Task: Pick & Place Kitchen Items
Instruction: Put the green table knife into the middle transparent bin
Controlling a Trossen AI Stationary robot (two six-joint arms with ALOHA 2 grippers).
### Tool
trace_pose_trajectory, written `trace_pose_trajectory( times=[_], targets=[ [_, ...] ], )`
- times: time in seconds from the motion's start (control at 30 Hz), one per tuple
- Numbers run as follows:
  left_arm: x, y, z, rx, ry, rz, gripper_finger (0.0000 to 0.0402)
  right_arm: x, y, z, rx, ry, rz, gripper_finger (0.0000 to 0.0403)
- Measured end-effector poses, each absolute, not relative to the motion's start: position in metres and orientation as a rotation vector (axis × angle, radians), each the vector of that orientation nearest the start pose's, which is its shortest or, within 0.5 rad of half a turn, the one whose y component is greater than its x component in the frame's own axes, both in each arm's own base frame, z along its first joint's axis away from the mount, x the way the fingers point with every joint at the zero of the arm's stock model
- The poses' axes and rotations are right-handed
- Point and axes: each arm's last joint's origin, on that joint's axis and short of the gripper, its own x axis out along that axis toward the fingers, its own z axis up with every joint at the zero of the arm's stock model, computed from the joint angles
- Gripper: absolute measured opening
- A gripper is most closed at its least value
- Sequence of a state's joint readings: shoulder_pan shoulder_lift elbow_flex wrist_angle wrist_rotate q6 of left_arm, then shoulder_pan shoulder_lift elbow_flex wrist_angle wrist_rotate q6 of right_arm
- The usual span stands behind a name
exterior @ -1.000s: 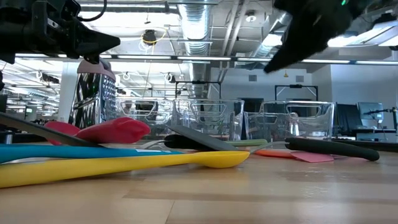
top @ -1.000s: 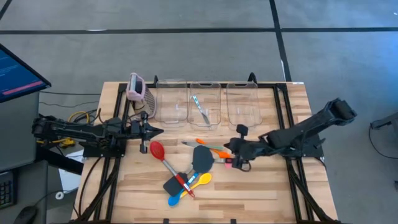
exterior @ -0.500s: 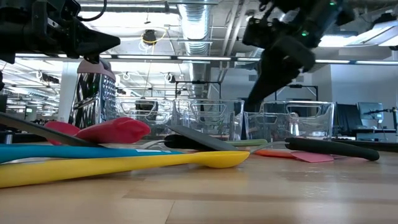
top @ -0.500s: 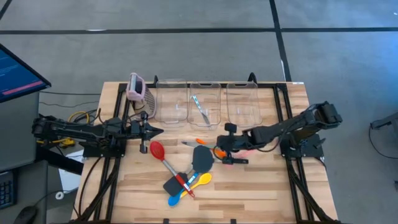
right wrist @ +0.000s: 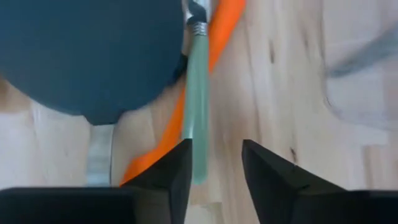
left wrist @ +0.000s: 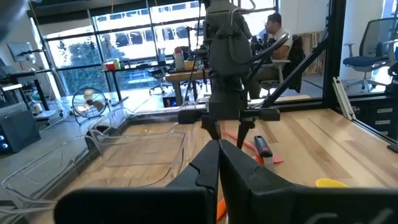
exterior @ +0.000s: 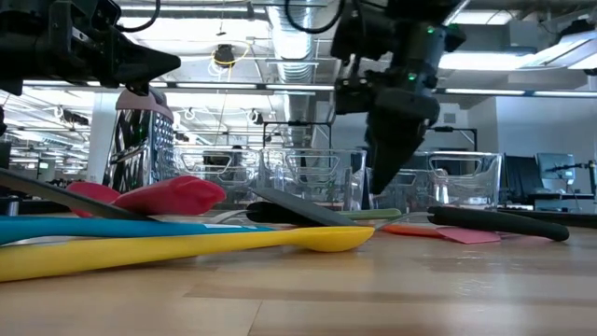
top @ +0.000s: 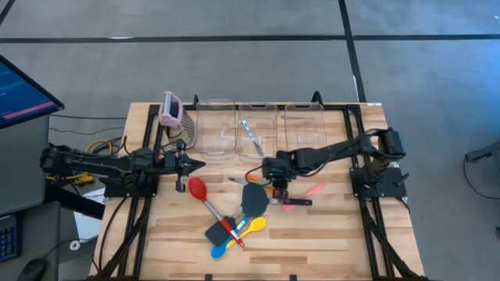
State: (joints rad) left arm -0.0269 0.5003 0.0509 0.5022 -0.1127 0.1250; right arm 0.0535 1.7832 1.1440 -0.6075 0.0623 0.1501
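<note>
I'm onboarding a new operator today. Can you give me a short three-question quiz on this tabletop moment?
1. True or false: the left gripper is shut and holds nothing.
2. Over which items does the right gripper hang? A) the pale green handle and the orange utensil B) the yellow spoon C) the grater
3. Fill in: of the three clear bins, only the ___ bin has a utensil in it.

Key: 1 true. 2 A; its fingers are spread, nothing between them yet. 3 middle.
</note>
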Motion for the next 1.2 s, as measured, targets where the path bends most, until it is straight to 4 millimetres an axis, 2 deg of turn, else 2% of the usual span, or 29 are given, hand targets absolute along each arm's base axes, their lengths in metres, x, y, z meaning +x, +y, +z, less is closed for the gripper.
trace_pose_trajectory(
  times=[0.13, 0.4, 0.83, 1.13, 1.2],
  targets=[
    [0.132, 0.0, 0.183, 0.122, -0.048, 0.089, 0.0002, 0.347, 0.016, 0.173, 0.052, 1.262, -0.082, 0.0159],
    [0.132, 0.0, 0.183, 0.123, -0.048, 0.089, 0.0002, 0.351, 0.011, 0.185, 0.038, 1.283, -0.072, 0.0186],
    [0.131, 0.001, 0.183, 0.152, -0.045, 0.138, 0.0002, 0.352, -0.008, 0.185, 0.138, 1.278, -0.091, 0.0183],
    [0.131, 0.001, 0.185, 0.198, -0.056, 0.145, 0.0002, 0.352, -0.01, 0.185, 0.19, 1.277, -0.109, 0.0188],
    [0.131, 0.001, 0.185, 0.198, -0.056, 0.145, 0.0002, 0.355, -0.009, 0.179, 0.194, 1.282, -0.105, 0.0187]
  ],
)
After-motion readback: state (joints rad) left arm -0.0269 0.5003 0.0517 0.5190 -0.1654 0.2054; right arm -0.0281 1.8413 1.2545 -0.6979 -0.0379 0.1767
